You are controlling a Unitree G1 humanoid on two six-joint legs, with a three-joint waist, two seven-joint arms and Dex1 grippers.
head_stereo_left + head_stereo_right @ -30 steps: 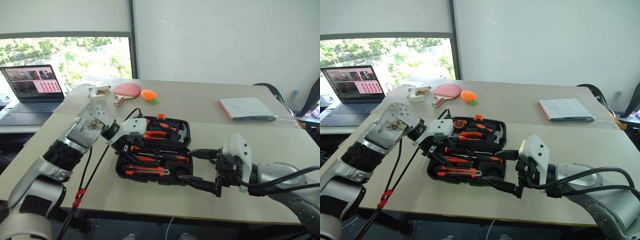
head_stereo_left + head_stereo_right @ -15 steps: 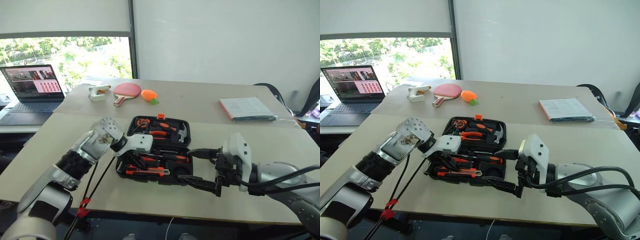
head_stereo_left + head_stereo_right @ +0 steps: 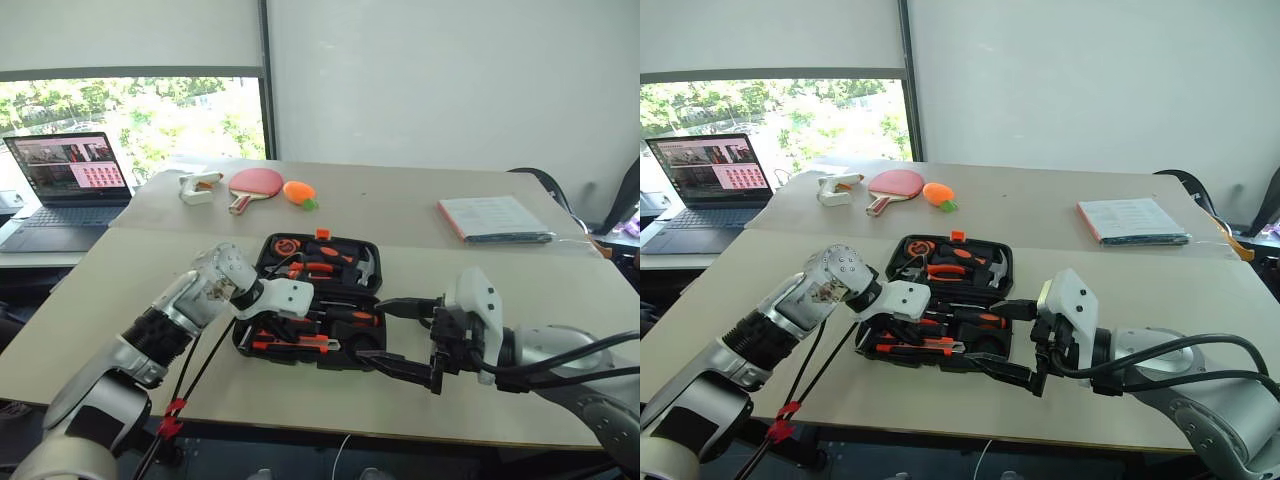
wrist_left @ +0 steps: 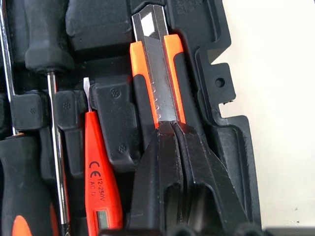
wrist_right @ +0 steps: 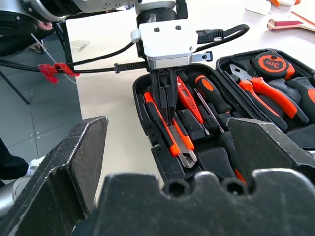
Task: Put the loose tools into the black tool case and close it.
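The black tool case [image 3: 346, 358] lies open on the table with tools in its recesses. A slim orange-black utility knife [image 4: 156, 73] rests in the front recess. My left gripper [image 4: 172, 125] points steeply down into the case, shut, its tips pressed on top of the knife [image 5: 177, 142] without gripping it. Beside the knife lie a small flat orange tool [image 4: 98, 182] and an orange-and-black screwdriver [image 5: 211, 93]. My right gripper [image 3: 372, 330] hovers open, nothing between its fingers, just off the case's right front corner.
Orange pliers [image 5: 263, 91] and a tape measure [image 5: 270, 64] fill the case's far half. At the table's back left are a laptop [image 3: 65, 175], a white object [image 3: 198, 185], a red paddle [image 3: 255, 182] and an orange toy [image 3: 297, 190]. A booklet [image 3: 492, 217] lies back right.
My left gripper has sunk into the case's front row and shut, its tips now on the utility knife. The right arm has kept still.
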